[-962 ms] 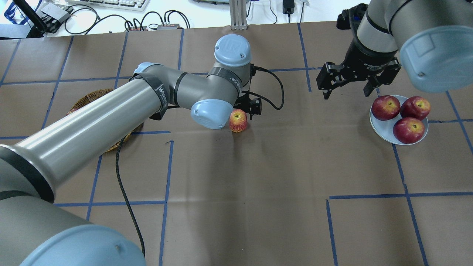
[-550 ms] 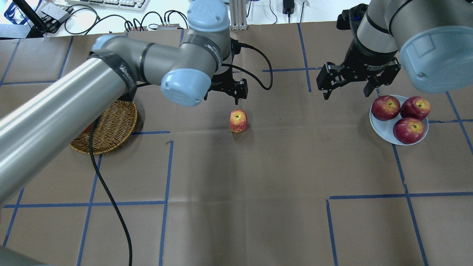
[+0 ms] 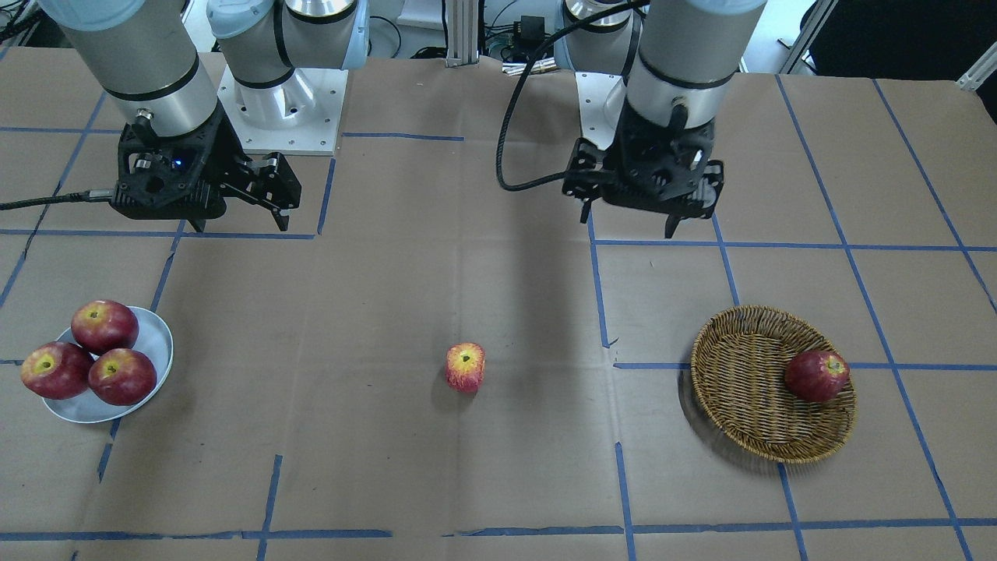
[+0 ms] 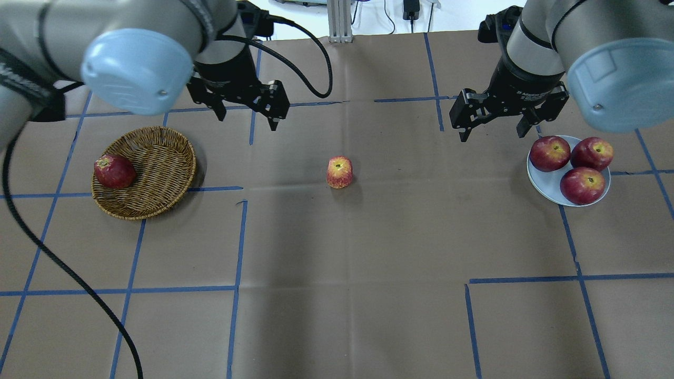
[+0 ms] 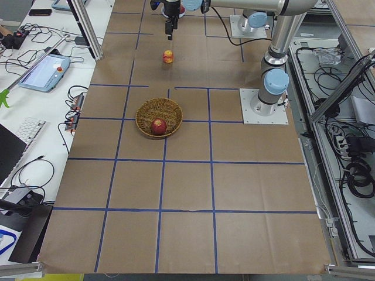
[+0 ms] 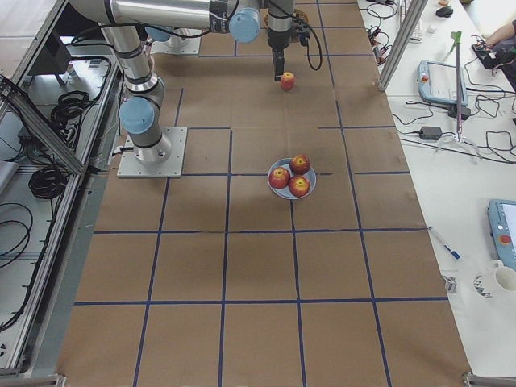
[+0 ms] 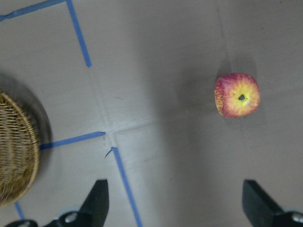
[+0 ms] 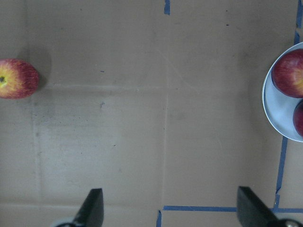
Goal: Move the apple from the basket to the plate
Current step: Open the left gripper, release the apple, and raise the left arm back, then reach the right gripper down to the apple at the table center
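Note:
The pale streaky apple (image 4: 339, 172) with a yellow top stands alone on the brown paper at the table's middle; it also shows in the front view (image 3: 465, 367) and in both wrist views (image 7: 237, 94) (image 8: 18, 78). The wicker basket (image 4: 158, 168) (image 3: 744, 374) at the left holds one deep-red apple (image 4: 114, 171). The white plate (image 4: 543, 182) (image 3: 156, 343) at the right holds three deep-red apples. My left gripper (image 4: 246, 120) (image 3: 627, 224) is open and empty, raised between basket and pale apple. My right gripper (image 4: 494, 136) (image 3: 236, 226) is open and empty, raised just left of the plate.
Blue tape lines cross the brown paper on the table (image 4: 337, 273). A black cable (image 4: 316, 63) loops off the left wrist. Keyboards, cables and a metal post (image 4: 339, 21) lie beyond the table's far edge.
My left arm has pulled up and away from the pale apple, swinging left toward the basket and uncovering it. The pale apple stays on the table. My right arm has not moved.

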